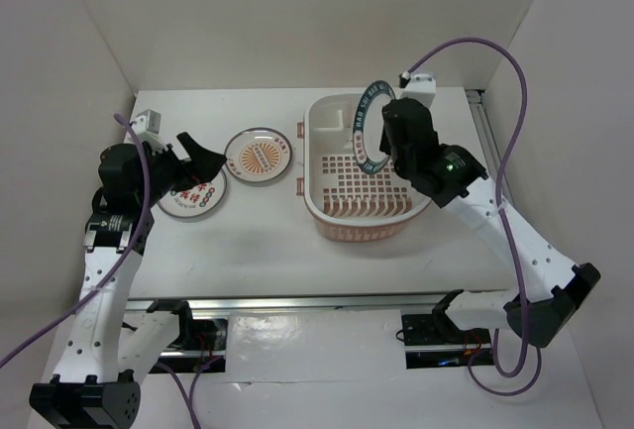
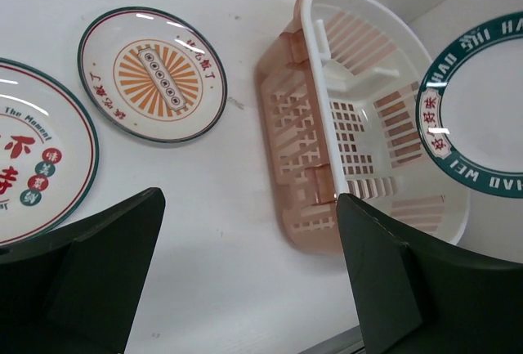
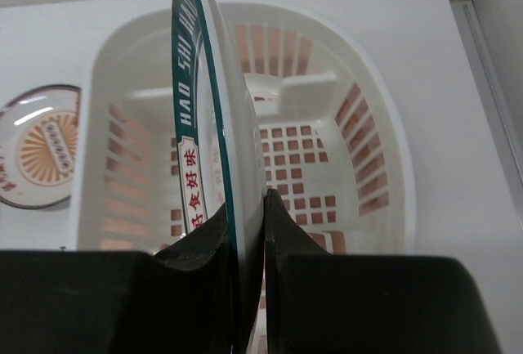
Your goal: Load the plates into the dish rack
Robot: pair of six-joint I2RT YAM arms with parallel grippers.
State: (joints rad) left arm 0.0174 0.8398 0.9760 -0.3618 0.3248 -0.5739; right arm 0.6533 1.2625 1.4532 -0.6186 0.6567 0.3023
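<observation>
The right gripper (image 3: 248,217) had its jaws clamped on the teal-rimmed plate (image 3: 196,109), which stood on edge directly above the dish rack (image 3: 384,166), its lower rim pointing down into it. The left gripper (image 2: 249,207), jaws apart and empty, hung left of the rack, nearer the two flat plates: the sunburst plate (image 2: 153,73) and the red-lettered plate (image 2: 33,150). Three plates, one rack

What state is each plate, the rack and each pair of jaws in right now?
Teal plate: on edge over the rack, gripped.
Sunburst plate: flat on the table.
Leftmost plate: flat on the table, below left jaws.
Rack: upright, no loose plate inside.
Left jaws: open, empty.
Right jaws: shut on teal plate.
</observation>
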